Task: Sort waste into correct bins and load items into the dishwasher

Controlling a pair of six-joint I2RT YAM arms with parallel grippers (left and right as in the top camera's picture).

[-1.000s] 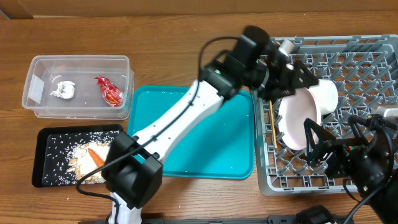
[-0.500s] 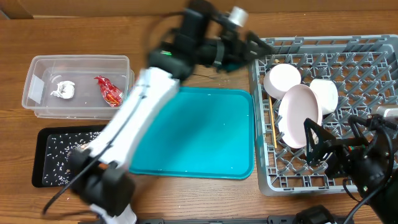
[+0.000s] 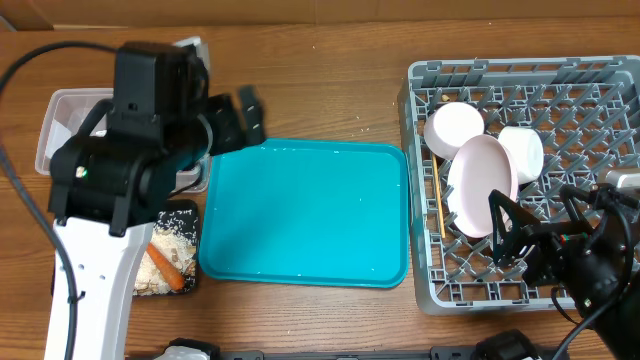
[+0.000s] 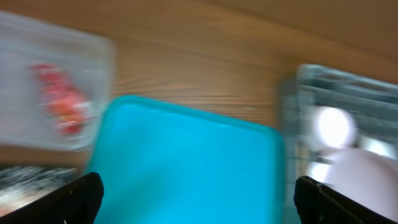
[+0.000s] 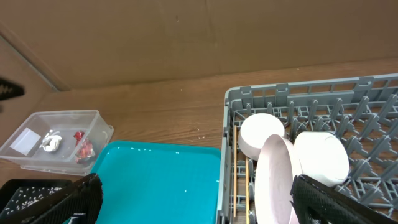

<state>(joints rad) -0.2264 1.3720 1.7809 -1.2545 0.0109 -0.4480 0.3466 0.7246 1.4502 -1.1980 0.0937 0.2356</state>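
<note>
The grey dish rack (image 3: 600,90) at the right holds two white bowls (image 3: 455,128) (image 3: 523,152), the white plate (image 3: 482,185) on edge and the chopsticks (image 3: 440,205) along its left side. My left gripper (image 3: 240,120) is open and empty, above the gap between the clear tub (image 3: 60,110) and the teal tray. Its blurred wrist view shows the red wrapper (image 4: 59,106) in the tub. The right wrist view shows the tissue (image 5: 50,142) there too. The carrot (image 3: 165,268) lies in the black tray (image 3: 188,215). My right gripper (image 3: 535,225) is open over the rack's front.
An empty teal tray (image 3: 305,215) lies between the bins and the rack. My left arm covers most of the tub and the black tray in the overhead view. A brown cardboard wall (image 5: 186,37) stands behind the table.
My left arm has swung from the rack back to the left, over the tub. A white bowl it was at now sits in the rack's back left. The right arm has not moved.
</note>
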